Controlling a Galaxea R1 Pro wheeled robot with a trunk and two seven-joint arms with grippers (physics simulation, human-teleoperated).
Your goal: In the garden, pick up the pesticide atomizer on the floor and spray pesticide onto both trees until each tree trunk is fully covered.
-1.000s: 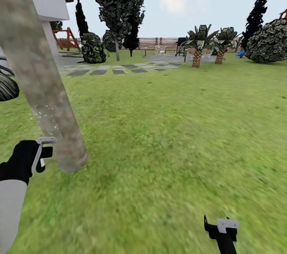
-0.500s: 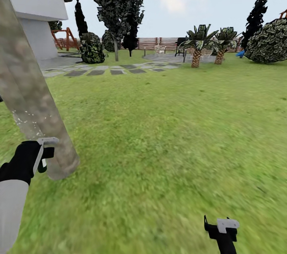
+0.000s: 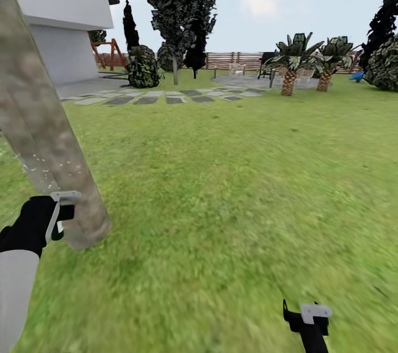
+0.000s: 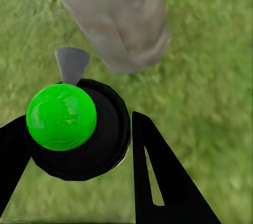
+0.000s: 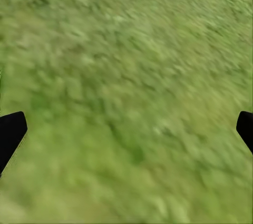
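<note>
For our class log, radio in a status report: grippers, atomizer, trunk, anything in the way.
Left gripper shut on atomizer, nozzle facing tree trunk. White pesticide specks on trunk. Right gripper open over grass. Nothing in the way.

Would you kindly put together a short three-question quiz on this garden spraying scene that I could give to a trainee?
1. True or false: the left gripper is closed on the atomizer.
2. Multiple choice: the white pesticide specks lie on A) the tree trunk, B) the stepping stones, C) the palms.
3. Fill in: the right gripper is open above bare ____.

Key
1. True: in the left wrist view its fingers flank the black body with the green cap.
2. A.
3. Grass; its fingertips sit at the frame's two edges with nothing between them.
</note>
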